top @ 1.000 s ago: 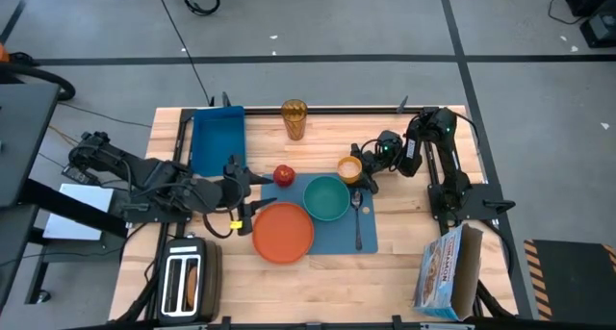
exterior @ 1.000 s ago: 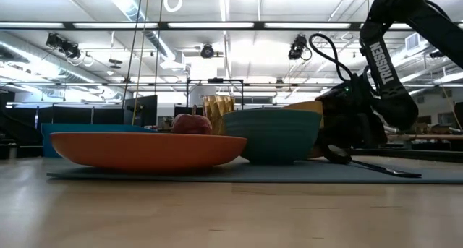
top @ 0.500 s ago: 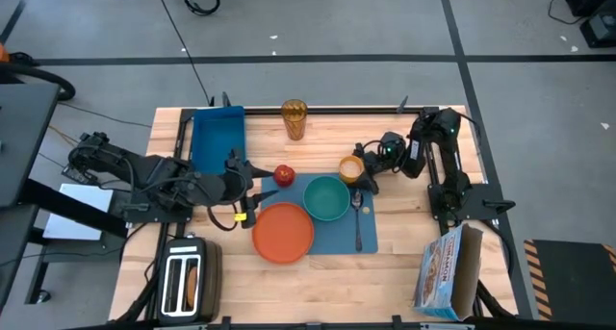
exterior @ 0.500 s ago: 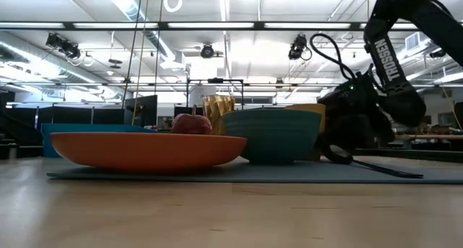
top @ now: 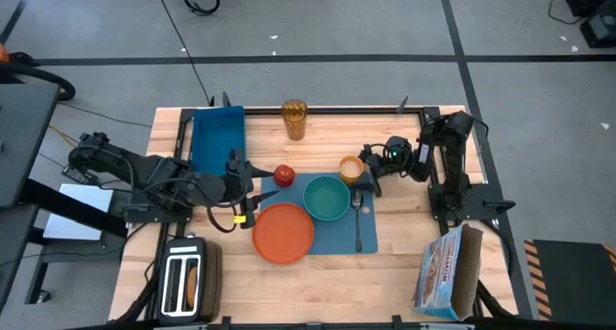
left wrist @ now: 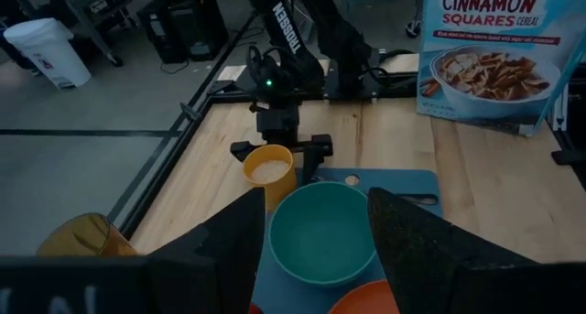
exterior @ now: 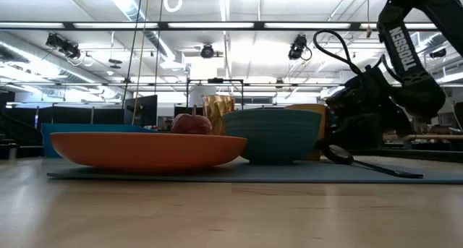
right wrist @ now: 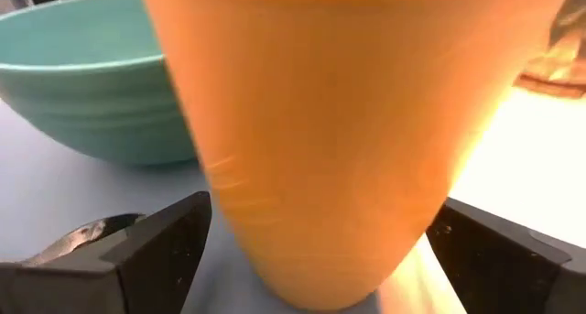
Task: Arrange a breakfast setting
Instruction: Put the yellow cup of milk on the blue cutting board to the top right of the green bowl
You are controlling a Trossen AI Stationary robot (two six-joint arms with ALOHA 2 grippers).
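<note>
Blue placemat [top: 337, 236] lay near the middle of the wooden table [top: 318, 272], carrying a round orange plate [top: 284, 232], a teal bowl [top: 327, 198] just beside it, and a metal spoon [top: 358, 217] along the mat's right side. A small orange cup [top: 350, 168] stood upright at the mat's far right corner, next to the bowl. The right gripper [top: 367, 172] sat low just to the right of the cup with its fingers [right wrist: 156, 245] spread wide on either side of it and not pressing it. A red apple [top: 283, 175] rested at the mat's far left corner. The left gripper [top: 245, 189] hovered beside the plate and near the apple, its fingers [left wrist: 224, 241] parted and holding nothing. Around the setting stood a deep blue bin [top: 218, 138] at the back left, an amber ribbed glass [top: 294, 119] at the back edge, a silver toaster [top: 188, 282] at the front left, and a cereal box [top: 446, 272] at the front right. From table height the bowl hid most of the cup, so whether the cup's base rested on the mat or on bare wood could not be told.
</note>
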